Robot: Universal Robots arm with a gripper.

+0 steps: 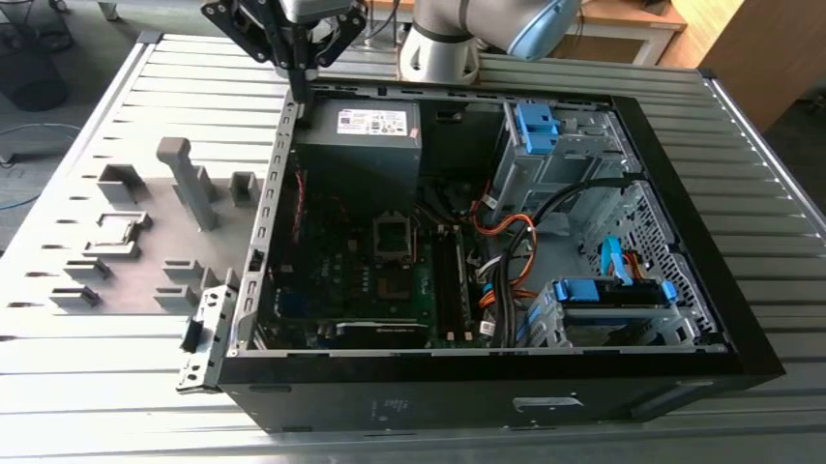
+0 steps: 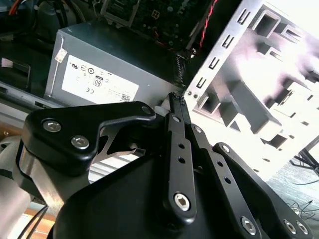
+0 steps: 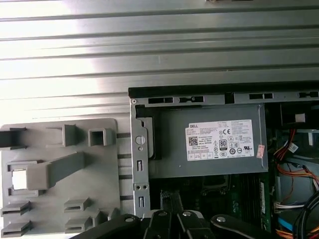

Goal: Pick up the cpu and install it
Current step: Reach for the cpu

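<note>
So the black claw is pressed together with nothing in it, hanging over the corner of the open black PC case, right by the grey power supply box. The small silvery square cpu sits in a pocket of the grey plastic tray on the ribbed metal bench, beside the case.

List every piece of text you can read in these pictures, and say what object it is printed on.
White label on the grey power supply: "DELL" and "80"; the other fine print is too small to read reliably.
Markings on the motherboard: too blurred to read.
No other text can be quoted.
</note>
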